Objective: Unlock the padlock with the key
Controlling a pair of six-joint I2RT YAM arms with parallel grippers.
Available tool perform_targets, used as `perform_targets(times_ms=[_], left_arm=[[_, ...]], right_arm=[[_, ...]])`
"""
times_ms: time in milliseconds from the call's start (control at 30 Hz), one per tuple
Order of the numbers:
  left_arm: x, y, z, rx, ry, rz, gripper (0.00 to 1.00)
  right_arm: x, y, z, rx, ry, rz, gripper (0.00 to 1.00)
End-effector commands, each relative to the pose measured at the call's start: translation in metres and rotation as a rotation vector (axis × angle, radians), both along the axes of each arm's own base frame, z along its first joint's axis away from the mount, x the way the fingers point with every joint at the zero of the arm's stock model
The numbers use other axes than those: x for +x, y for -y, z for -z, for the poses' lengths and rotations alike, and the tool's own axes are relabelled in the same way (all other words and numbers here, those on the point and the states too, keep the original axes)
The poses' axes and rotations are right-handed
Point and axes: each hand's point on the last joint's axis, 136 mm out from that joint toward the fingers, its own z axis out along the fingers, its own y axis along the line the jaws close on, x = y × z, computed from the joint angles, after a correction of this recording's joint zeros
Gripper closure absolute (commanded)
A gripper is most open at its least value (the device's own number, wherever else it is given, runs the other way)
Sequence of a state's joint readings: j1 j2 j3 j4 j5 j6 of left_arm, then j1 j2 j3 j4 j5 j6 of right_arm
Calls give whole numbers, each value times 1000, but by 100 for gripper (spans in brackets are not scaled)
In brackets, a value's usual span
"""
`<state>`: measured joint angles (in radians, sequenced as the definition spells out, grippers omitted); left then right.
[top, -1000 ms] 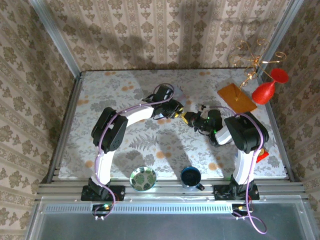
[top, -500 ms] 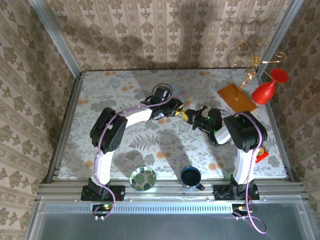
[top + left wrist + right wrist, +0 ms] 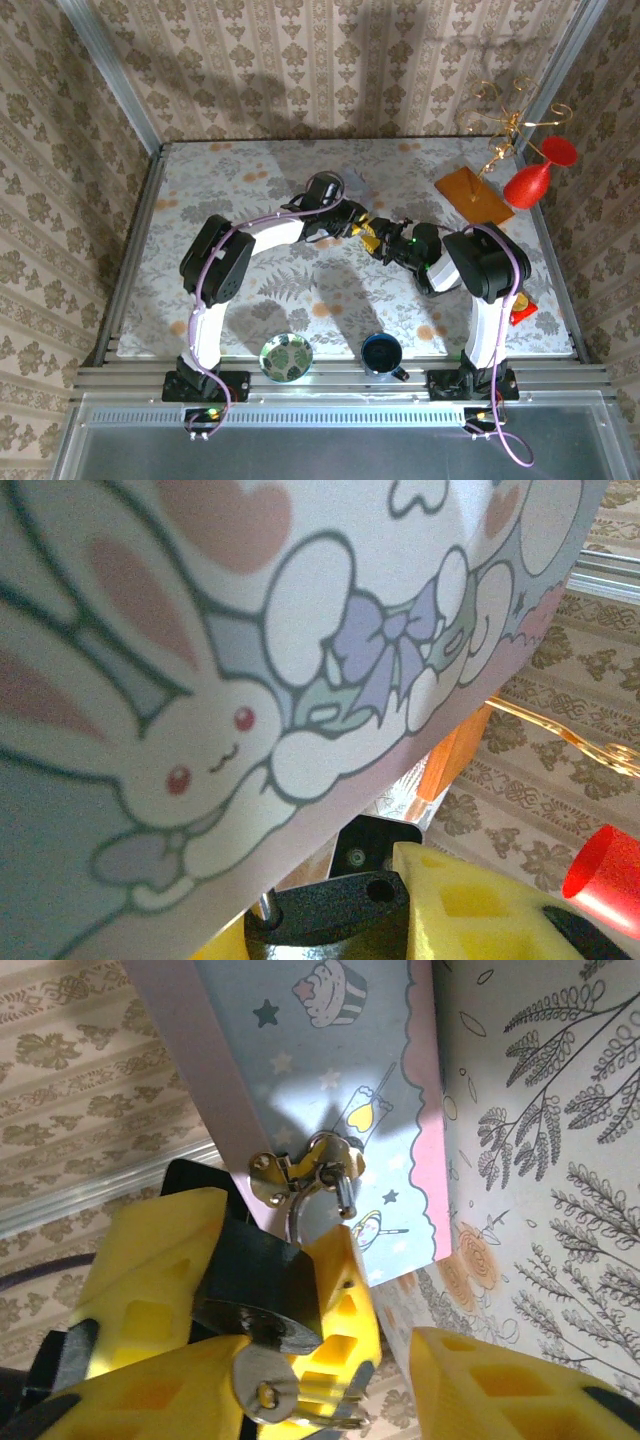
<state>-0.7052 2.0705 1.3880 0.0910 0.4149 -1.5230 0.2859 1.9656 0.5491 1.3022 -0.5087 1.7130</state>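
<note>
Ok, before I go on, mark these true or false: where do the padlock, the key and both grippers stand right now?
1. The left gripper is clamped on the padlock. True.
2. The key is well away from the padlock. False: it sits at the padlock's lower end, seemingly in the keyhole.
3. The right gripper is pinched shut on the key. False: its fingers stand apart, with a gap beside the key.
4. The padlock is at the latch of the tin. True.
</note>
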Motion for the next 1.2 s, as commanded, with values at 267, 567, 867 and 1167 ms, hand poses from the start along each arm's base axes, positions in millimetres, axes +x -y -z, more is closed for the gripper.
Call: perform_targets(times_ms=[267,567,867,1167], left_arm=[[-59,11,7,-29,-214,171,100],[-76,-12,44,127,-284,232,98],[-84,-19,63,209,-302,285,72],[-90,-19,66,209,-309,304,51]], right_arm=[[-15,23,5,-192,39,25,31],[-54,72,-16,-649,26,37,18],[-73,95,-44,-844,97,47,18],[-70,93,-48,-872,129,29,17]])
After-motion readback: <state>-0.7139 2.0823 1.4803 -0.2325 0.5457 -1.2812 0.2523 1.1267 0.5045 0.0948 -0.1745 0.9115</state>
